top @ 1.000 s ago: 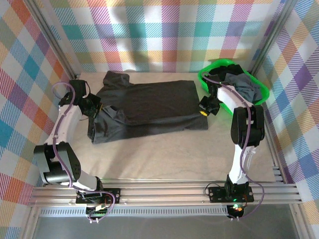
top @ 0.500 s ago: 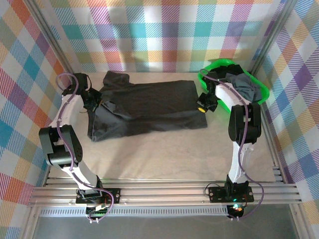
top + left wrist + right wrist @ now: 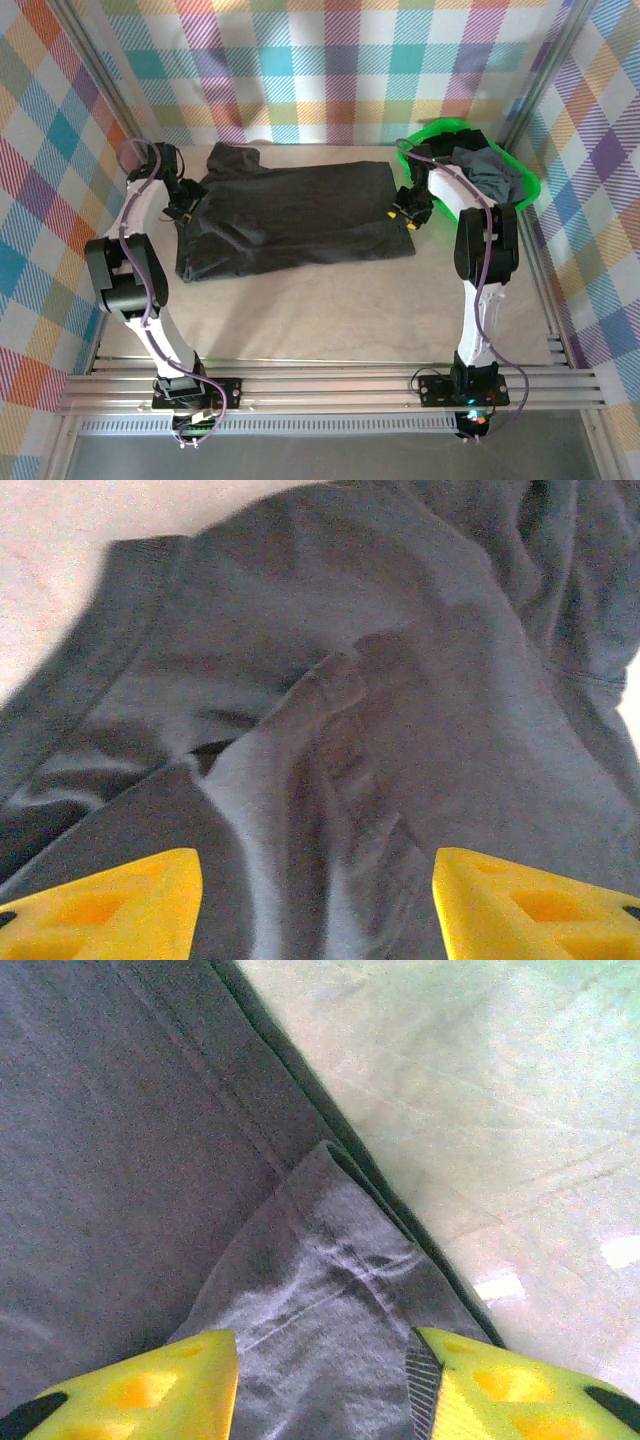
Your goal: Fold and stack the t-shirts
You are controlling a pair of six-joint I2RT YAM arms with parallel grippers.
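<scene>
Charcoal cotton t-shirt [image 3: 300, 215] lies spread on the bench [image 3: 330, 310], its long axis running left to right between the two arms. Left fingers [image 3: 100, 910] stand parted over the rumpled sleeve end, with a raised fold of cloth between them and nothing pinched. Right fingers [image 3: 150, 1390] stand parted over the opposite hem, where a turned-over corner lies directly between them at the border with bare bench. Each arm is nearest its own end, so the coming fold probably turns on a grip at both ends. Further shirts [image 3: 485, 165] sit in the green basket [image 3: 440, 125], rear right.
</scene>
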